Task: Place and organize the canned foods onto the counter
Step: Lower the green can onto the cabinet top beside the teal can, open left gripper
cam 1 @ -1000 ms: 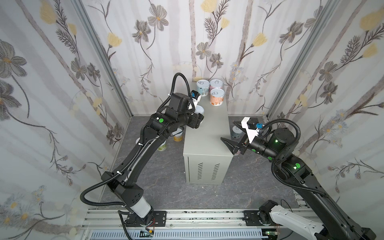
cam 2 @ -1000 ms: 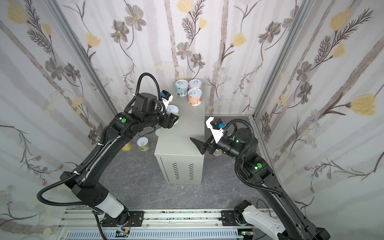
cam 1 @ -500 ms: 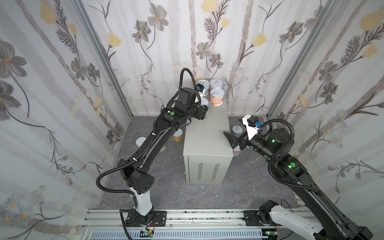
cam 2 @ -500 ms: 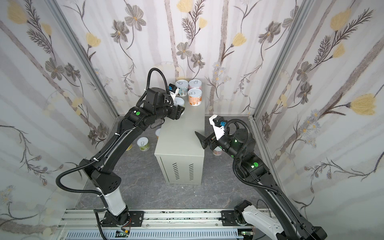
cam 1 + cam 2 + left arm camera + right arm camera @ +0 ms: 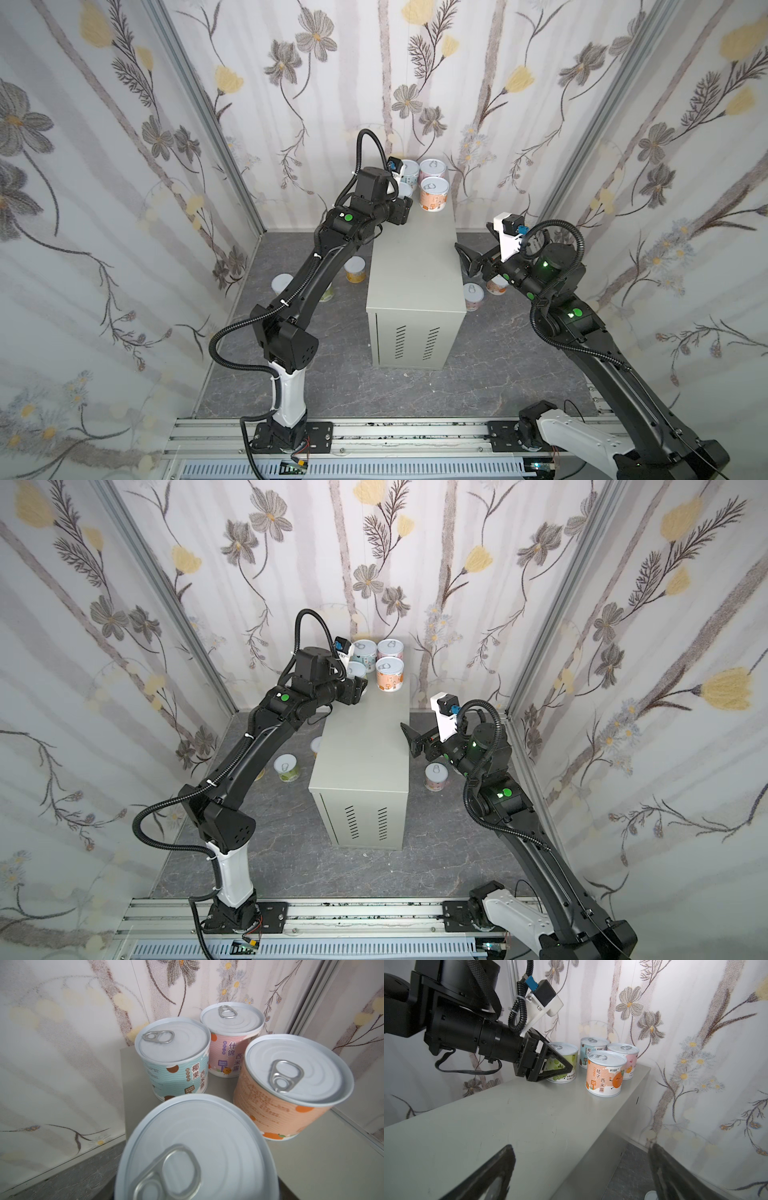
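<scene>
The counter (image 5: 415,257) (image 5: 361,746) stands mid-floor. At its far end stand three canned foods: pale blue (image 5: 410,171) (image 5: 174,1057), pink (image 5: 433,168) (image 5: 230,1039) and orange (image 5: 434,193) (image 5: 605,1072). My left gripper (image 5: 404,197) (image 5: 560,1068) is shut on a green can (image 5: 568,1057) (image 5: 197,1153), upright beside the orange one. Its base looks down on the counter top. That can's lid hides the left fingers in the left wrist view. My right gripper (image 5: 467,259) (image 5: 581,1178) hangs open and empty over the counter's right edge.
More cans stand on the dark floor: a yellow one (image 5: 356,269) and a white-lidded one (image 5: 282,284) left of the counter, a pink one (image 5: 473,296) and an orange one (image 5: 496,284) to its right under my right arm. Flowered walls close in on three sides.
My left arm carried the green can from the counter's left edge toward the far end, beside the three standing cans. My right gripper moved forward and slightly to the right, staying open.
</scene>
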